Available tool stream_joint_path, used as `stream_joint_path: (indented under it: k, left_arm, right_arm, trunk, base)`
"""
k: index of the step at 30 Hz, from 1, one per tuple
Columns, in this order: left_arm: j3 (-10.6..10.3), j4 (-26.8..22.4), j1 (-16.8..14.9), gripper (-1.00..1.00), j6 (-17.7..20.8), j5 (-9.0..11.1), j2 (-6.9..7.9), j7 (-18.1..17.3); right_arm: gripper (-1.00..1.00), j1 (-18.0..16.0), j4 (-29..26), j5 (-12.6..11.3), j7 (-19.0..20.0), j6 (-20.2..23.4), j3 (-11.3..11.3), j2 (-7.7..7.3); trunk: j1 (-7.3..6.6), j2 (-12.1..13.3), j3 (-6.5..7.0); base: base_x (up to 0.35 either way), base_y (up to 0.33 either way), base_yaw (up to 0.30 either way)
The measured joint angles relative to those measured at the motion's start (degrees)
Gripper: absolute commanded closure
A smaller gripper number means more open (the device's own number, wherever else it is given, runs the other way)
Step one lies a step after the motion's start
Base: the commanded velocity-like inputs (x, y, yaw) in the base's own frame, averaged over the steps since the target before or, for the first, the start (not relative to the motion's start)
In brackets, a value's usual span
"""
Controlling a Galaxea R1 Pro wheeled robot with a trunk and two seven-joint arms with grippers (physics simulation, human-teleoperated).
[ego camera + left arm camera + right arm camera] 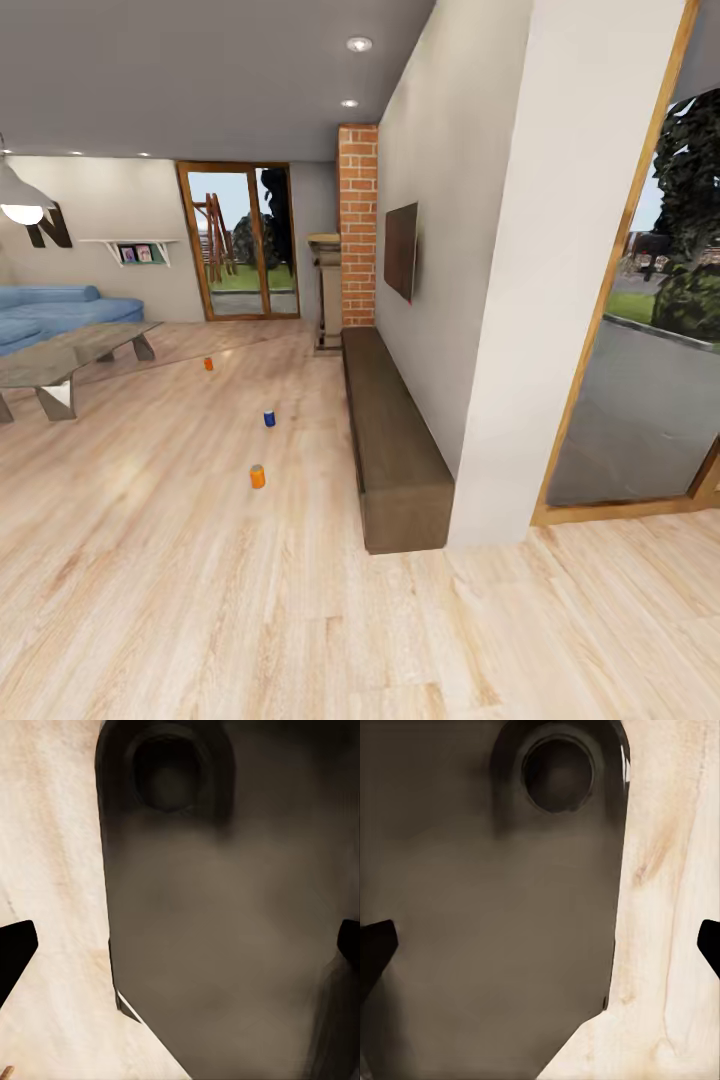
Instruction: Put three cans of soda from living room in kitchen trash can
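Note:
Three cans of soda stand upright on the living room's wooden floor in the head view. An orange one (257, 476) is nearest, a blue one (269, 418) a little beyond it, and another orange one (208, 364) farthest, by the coffee table. They are well ahead of me and to the left. The tash can is out of view. My left gripper (184, 945) is open, its dark fingertips (16, 949) wide apart over a dark grey rounded body and pale floor. My right gripper (547, 941) is open in the same way, holding nothing.
A long low dark-brown bench (395, 450) runs along the wall right of the cans, under a wall TV (401, 250). A grey coffee table (70, 355) and blue sofa (50, 310) stand at left. A brick column (358, 225) and glass doors (240, 240) lie beyond. A white wall corner (520, 350) is close at right.

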Motion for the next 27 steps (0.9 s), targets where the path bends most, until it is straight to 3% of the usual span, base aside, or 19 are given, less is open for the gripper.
stream_joint_path:
  k: [4, 27]
  left_arm:
    - [0.18, 0.18, 0.00, -1.00, -0.97, -0.16, -0.78, -0.69]
    - [0.18, 0.18, 0.00, -1.00, -1.30, -0.16, -0.79, -0.70]
  right_arm:
    - [-1.00, -0.05, -0.46, 0.39, 0.35, -0.33, -0.03, 0.84]
    - [-1.00, -0.05, -0.46, 0.39, 0.35, -0.33, -0.04, 0.85]
  trunk:
    - [0.00, 0.01, 0.00]
    - [0.00, 0.01, 0.00]
  base:
    - [0.000, 0.000, 0.000]
    - [0.000, 0.000, 0.000]
